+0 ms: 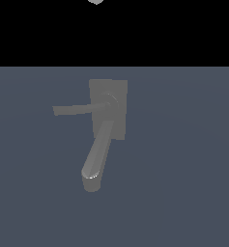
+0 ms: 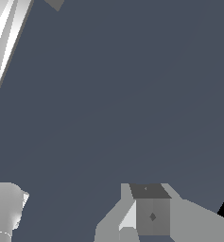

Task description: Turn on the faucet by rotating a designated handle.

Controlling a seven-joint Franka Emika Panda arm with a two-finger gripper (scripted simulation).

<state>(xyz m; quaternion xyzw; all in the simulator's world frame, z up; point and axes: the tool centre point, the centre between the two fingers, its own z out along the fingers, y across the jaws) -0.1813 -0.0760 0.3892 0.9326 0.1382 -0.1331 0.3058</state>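
Note:
The matte grey faucet [image 1: 107, 108] stands on a rectangular base plate [image 1: 118, 87] in the middle of the exterior view. Its thick rounded spout [image 1: 97, 154] runs toward the camera and ends in a downturned tip. The thin flat handle [image 1: 77, 109] sticks out of the round hub toward the exterior view's left. Only a small grey bit of the arm [image 1: 95, 1] shows at the picture's top edge, far from the faucet. In the wrist view my gripper [image 2: 80, 212] is open, one boxy finger [image 2: 151, 215] and a rounded pale piece [image 2: 7, 208] wide apart over bare floor.
Flat blue-grey floor [image 1: 183, 169] surrounds the faucet on all sides. A pale shiny bar [image 2: 4, 42] crosses one corner of the wrist view, and I cannot tell which part it is.

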